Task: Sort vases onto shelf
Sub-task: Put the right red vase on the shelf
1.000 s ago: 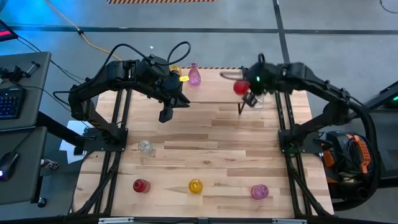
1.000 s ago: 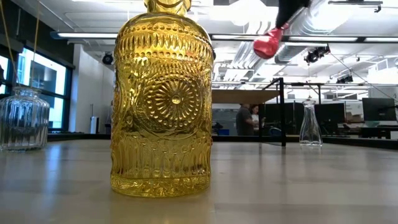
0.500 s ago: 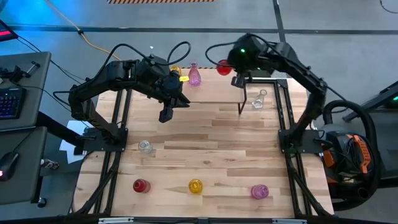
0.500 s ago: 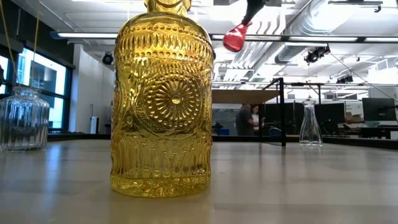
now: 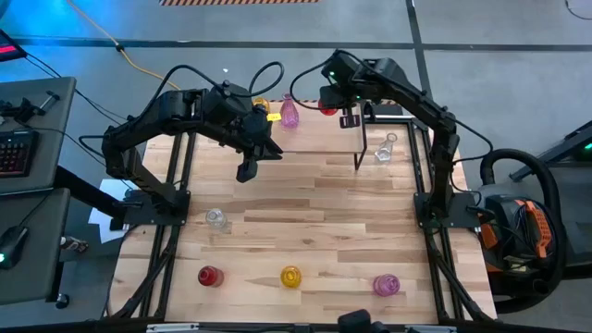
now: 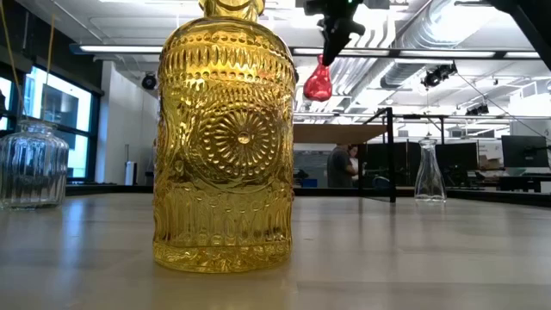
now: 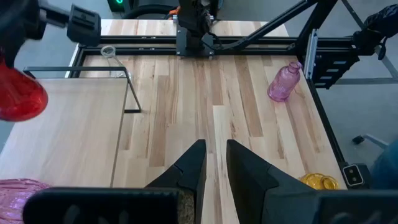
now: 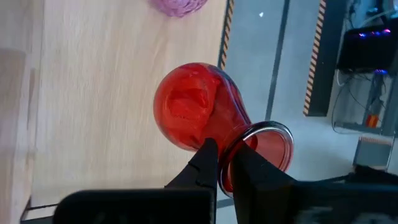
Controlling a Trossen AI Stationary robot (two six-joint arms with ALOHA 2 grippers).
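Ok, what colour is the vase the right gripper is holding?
Red. The vase in the right gripper shows best in the right wrist view.

left arm (image 5: 176, 116): matte black, jointed links, black cable looped over its top
left gripper (image 7: 211, 167): two dark wedge-shaped fingers, pale grainy pad on the inner face of one
right arm (image 5: 421, 97): matte black, slim links, green indicator light glowing near the wrist
right gripper (image 8: 224, 163): two dark tapered fingers below a black housing
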